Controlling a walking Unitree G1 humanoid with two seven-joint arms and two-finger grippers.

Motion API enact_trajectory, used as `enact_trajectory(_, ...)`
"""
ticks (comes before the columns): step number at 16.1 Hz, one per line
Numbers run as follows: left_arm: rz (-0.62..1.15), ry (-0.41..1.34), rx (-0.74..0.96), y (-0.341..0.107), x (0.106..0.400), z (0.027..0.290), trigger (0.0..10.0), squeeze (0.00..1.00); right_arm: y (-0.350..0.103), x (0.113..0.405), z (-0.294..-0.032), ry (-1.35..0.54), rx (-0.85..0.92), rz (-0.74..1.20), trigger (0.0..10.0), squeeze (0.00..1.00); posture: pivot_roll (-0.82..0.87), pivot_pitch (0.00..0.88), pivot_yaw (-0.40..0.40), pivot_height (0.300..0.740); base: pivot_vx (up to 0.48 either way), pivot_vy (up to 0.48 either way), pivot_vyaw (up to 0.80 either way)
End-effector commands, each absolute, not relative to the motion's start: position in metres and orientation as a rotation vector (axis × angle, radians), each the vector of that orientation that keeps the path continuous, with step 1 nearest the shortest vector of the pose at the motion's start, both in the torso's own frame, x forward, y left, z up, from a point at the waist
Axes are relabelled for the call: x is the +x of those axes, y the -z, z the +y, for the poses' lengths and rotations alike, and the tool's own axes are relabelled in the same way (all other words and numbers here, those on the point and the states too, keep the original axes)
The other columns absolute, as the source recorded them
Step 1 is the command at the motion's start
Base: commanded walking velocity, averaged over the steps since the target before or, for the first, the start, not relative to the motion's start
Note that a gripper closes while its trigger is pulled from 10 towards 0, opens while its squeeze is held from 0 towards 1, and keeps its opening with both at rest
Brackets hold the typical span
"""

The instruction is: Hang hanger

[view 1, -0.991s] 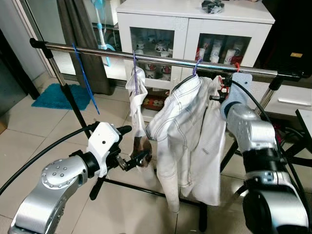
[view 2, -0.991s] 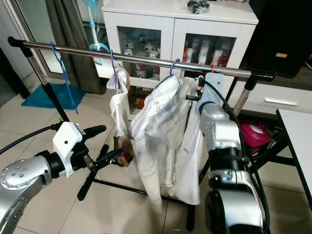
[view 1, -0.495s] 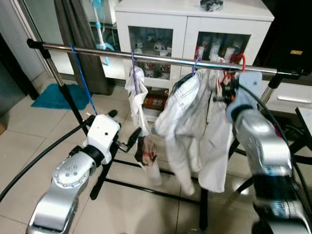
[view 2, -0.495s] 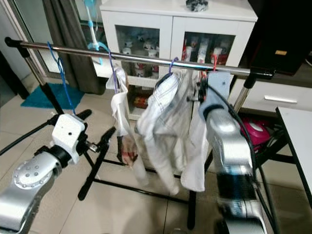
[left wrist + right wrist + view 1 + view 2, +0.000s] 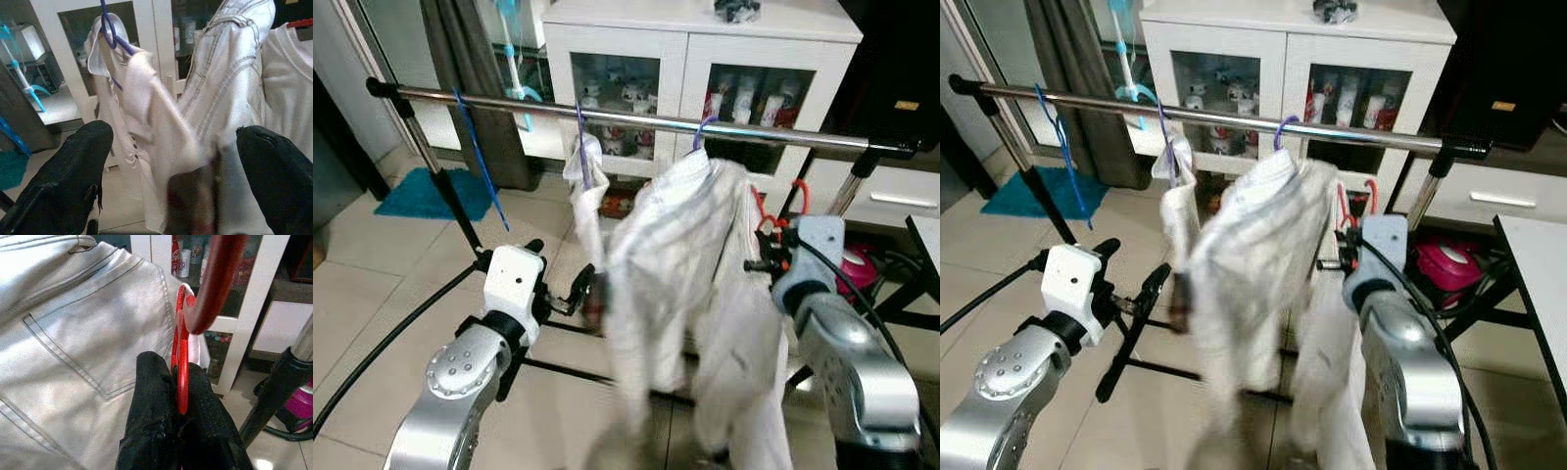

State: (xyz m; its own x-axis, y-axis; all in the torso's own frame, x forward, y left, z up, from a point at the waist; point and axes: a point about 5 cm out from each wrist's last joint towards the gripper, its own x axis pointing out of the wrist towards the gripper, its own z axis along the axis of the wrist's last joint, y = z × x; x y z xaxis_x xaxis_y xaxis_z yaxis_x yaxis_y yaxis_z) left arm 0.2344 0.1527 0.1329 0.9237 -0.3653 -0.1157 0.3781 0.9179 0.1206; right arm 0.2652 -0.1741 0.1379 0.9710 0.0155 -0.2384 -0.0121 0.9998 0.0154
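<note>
1. My right fingers were pinched on the red hanger, which carried a white garment. The hanger sat below the chrome rail, near its right end and apart from it.
2. My left fingers were spread wide, low beside the pale cloth on the purple hanger, holding nothing.
3. Step in hand, as I judged it: hanging not done; the red hook was off the rail.
4. Next move called for carrying the hanger away from the rail, toward me.
5. Surroundings: tiled floor, white glass-door cabinet, blue mat, dark curtain.
</note>
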Motion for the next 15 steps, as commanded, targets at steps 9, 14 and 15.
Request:
enact_trajectory(9,0.113,0.372,0.154,-0.1316,0.2348,0.1557,10.0,0.0,-0.1414,0.2625,-0.1665,-0.101,0.061,0.187,0.0,0.0,-0.12,0.0,0.026,0.74,-0.283,0.0,0.0)
enact_trajectory(14,0.112,0.379,0.153,-0.1315,0.2371,0.1556,10.0,0.0,-0.143,0.2614,-0.1633,-0.155,0.03,0.18,0.0,0.0,-0.13,0.0,0.043,0.74,-0.305,0.0,0.0)
enact_trajectory(15,0.116,0.384,0.157,-0.1316,0.2369,0.1562,10.0,0.0,-0.1427,0.261,-0.164,-0.168,0.017,0.185,0.0,0.0,-0.13,0.0,0.049,0.74,-0.3,0.0,0.0)
